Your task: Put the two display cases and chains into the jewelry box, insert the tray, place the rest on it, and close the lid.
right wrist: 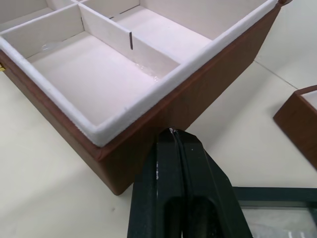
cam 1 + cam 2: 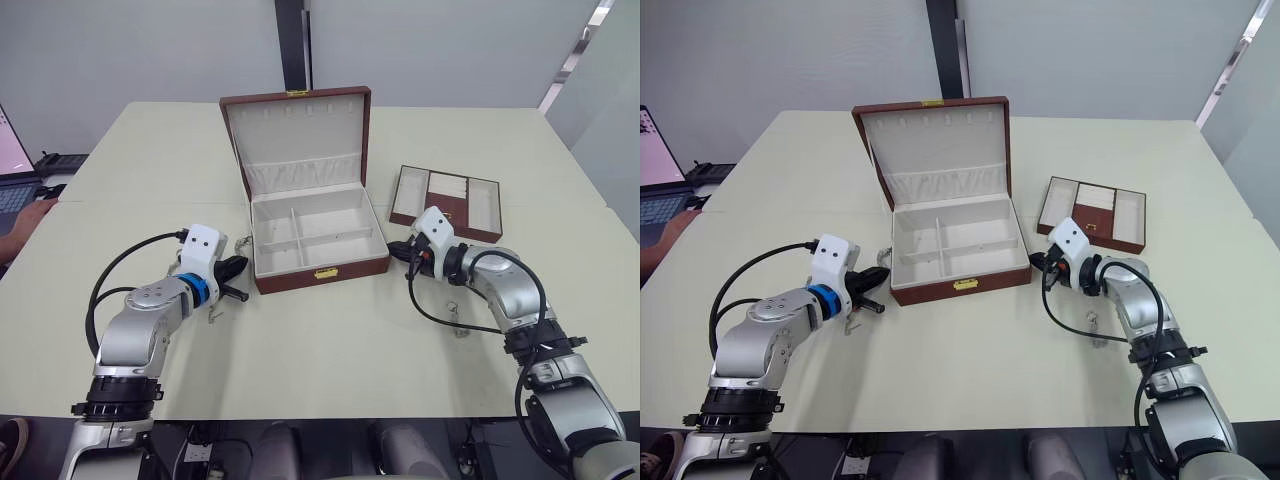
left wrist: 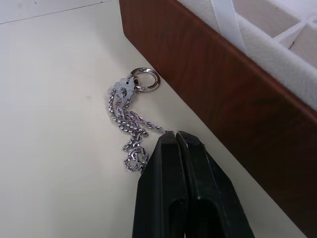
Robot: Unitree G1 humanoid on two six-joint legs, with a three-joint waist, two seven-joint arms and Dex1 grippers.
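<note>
Left wrist view, silver chain [image 3: 130,122] bunched beside jewelry box [image 3: 233,94]

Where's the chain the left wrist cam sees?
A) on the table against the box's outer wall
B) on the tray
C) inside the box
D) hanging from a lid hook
A: the chain lies bunched on the table, its ring against the jewelry box outer wall, just ahead of the shut left gripper.

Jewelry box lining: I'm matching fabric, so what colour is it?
Cream-white, inside the reddish-brown jewelry box; clearest in the right wrist view.
</note>
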